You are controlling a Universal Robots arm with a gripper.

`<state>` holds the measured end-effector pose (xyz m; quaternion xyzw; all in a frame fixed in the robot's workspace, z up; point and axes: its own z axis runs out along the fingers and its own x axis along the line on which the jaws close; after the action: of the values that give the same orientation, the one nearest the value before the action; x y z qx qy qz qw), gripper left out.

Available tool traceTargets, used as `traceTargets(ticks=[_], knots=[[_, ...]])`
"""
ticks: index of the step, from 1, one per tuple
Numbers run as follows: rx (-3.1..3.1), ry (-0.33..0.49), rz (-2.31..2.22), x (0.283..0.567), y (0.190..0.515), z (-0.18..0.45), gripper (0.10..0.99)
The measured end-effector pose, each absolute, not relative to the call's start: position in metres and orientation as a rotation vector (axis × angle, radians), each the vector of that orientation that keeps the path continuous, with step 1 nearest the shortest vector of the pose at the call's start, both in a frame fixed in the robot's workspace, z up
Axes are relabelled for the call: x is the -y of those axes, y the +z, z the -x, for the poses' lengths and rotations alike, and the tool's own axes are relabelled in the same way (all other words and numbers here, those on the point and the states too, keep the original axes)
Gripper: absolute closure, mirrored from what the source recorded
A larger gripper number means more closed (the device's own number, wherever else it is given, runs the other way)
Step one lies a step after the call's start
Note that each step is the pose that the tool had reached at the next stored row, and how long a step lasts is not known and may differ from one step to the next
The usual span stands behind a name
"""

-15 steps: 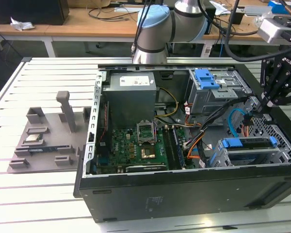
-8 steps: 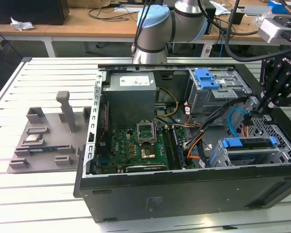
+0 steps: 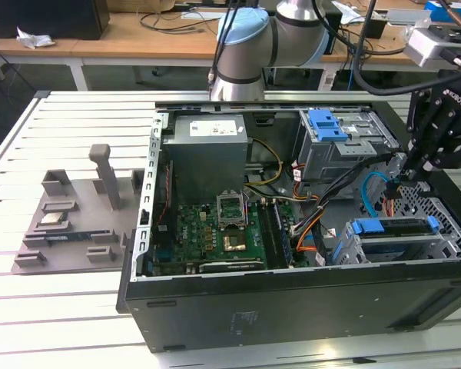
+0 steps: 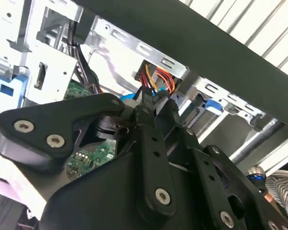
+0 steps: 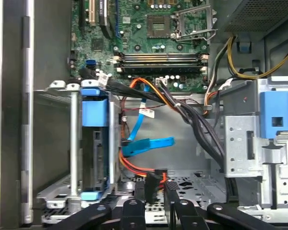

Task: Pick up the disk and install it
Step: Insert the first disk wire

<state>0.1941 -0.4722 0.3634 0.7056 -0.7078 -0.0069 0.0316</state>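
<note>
- Slatted white bench (image 3: 69, 307); open computer case (image 3: 292, 307) on it.
- Disk (image 5: 93, 143) already seated in its cage, beside the claw (image 5: 156, 189).
- Claw pinched on power connector (image 5: 155, 176) near cage; cabling left.

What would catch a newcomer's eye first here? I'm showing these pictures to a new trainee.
The open computer case on the slatted table, with its green circuit board laid bare. Next, the gripper reaching inside at the exterior view's right, by orange and red cables. A blue-framed disk sits in the metal cage below it.
</note>
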Motion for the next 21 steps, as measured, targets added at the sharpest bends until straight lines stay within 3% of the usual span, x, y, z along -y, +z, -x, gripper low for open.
traceTargets(ticks=[12,14,15,18,21], knots=[[2.161,0.022,-2.152,0.472,0.354,-0.194,0.784],[2.161,0.022,-2.152,0.472,0.354,-0.194,0.918],[2.161,0.022,-2.152,0.472,0.354,-0.194,0.918],[2.161,0.023,-2.153,0.507,0.354,-0.19,0.918],[2.16,0.023,-2.155,0.521,0.353,-0.188,0.918]])
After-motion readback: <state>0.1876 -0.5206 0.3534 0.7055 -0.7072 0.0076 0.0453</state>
